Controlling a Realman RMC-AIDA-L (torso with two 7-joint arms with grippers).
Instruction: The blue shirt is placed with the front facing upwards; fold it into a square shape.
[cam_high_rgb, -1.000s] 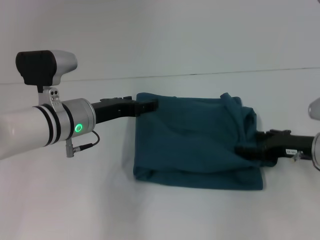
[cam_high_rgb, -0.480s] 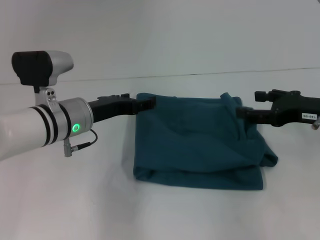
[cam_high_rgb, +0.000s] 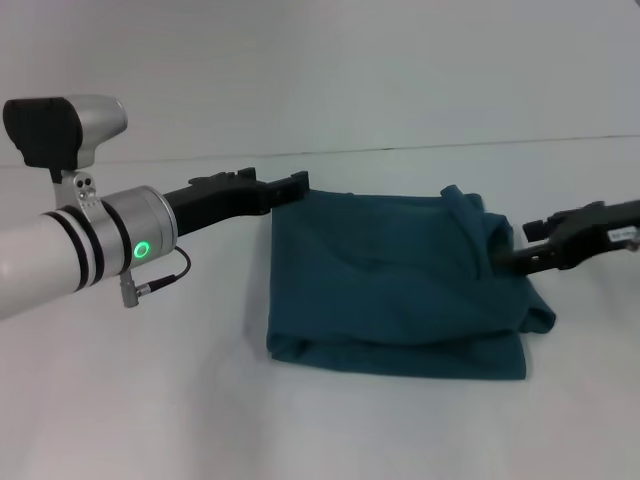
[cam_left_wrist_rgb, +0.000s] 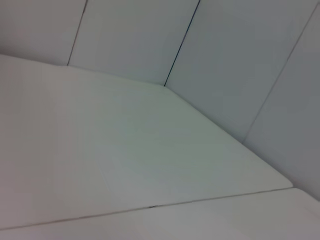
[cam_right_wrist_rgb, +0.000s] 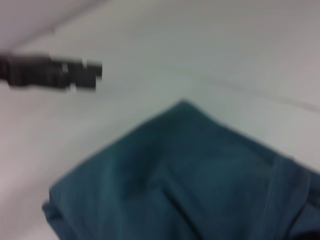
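The blue shirt (cam_high_rgb: 390, 280) lies folded into a rough square on the white table, plain side up, with a bunched ridge along its right side. My left gripper (cam_high_rgb: 297, 184) hovers just above and beside the shirt's far left corner, with no cloth hanging from it. My right gripper (cam_high_rgb: 502, 259) hovers above the bunched right edge, and it holds no cloth. The right wrist view shows the shirt (cam_right_wrist_rgb: 190, 175) close up, with the left gripper (cam_right_wrist_rgb: 92, 72) farther off. The left wrist view shows only table and wall.
The white table (cam_high_rgb: 180, 400) spreads bare around the shirt on the left and in front. Its back edge meets a pale wall (cam_high_rgb: 400, 80) some way behind the shirt. Wall panels (cam_left_wrist_rgb: 225, 60) fill the top and right of the left wrist view.
The left gripper lifted off the shirt's far left corner and drew back slightly. The right gripper rose from the bunched right side, which now bulges outward.
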